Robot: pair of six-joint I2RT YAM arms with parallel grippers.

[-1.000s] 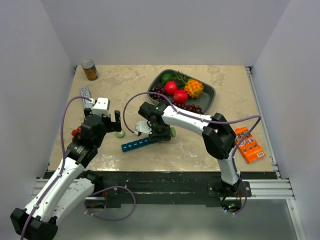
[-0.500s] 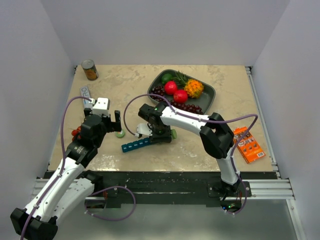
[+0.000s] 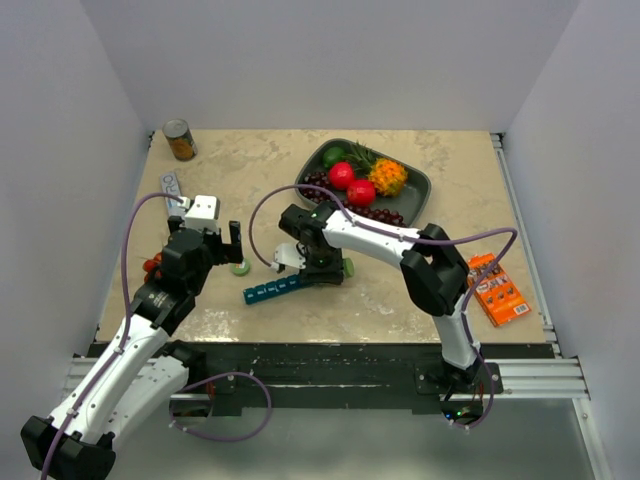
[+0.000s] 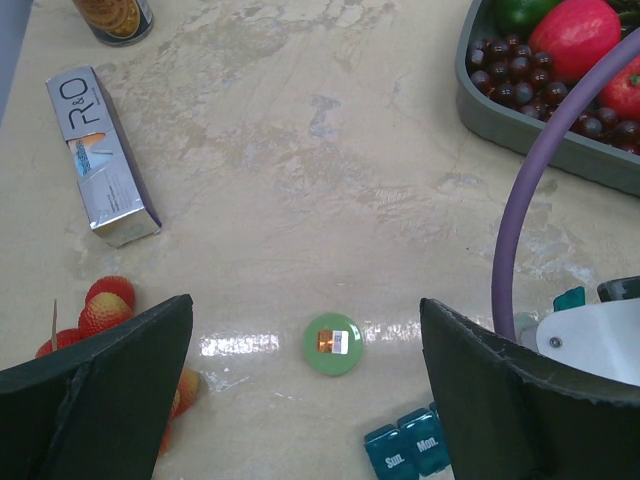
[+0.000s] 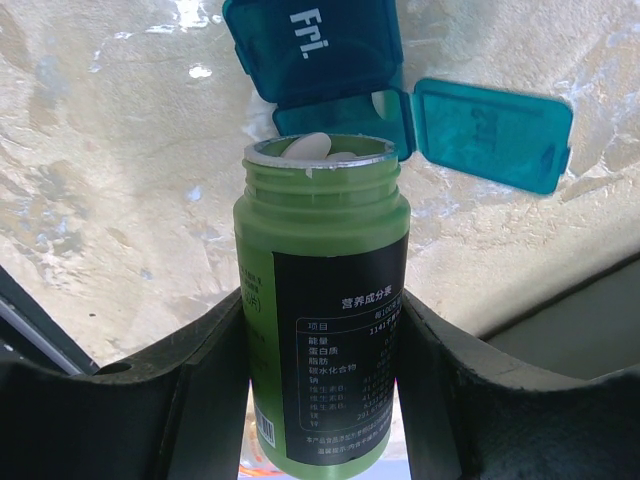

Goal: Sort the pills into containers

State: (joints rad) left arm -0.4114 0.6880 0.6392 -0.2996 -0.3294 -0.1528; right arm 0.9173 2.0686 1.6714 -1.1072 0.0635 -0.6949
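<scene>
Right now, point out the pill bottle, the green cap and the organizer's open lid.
pill bottle (image 5: 330, 330), right wrist view, black label.
green cap (image 4: 333, 344), left wrist view, top face.
open lid (image 5: 492, 135), right wrist view, lid's middle.

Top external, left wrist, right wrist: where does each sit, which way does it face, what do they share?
Top external: above and behind the bases, looking down at the table; left arm and right arm show.
Left wrist: low over the table, facing away, fruit tray upper right; open left pincer shows.
Right wrist: looks down past the right pincer, shut on the green bottle, onto the pill organizer.
Shared: the pill organizer, in all three.
</scene>
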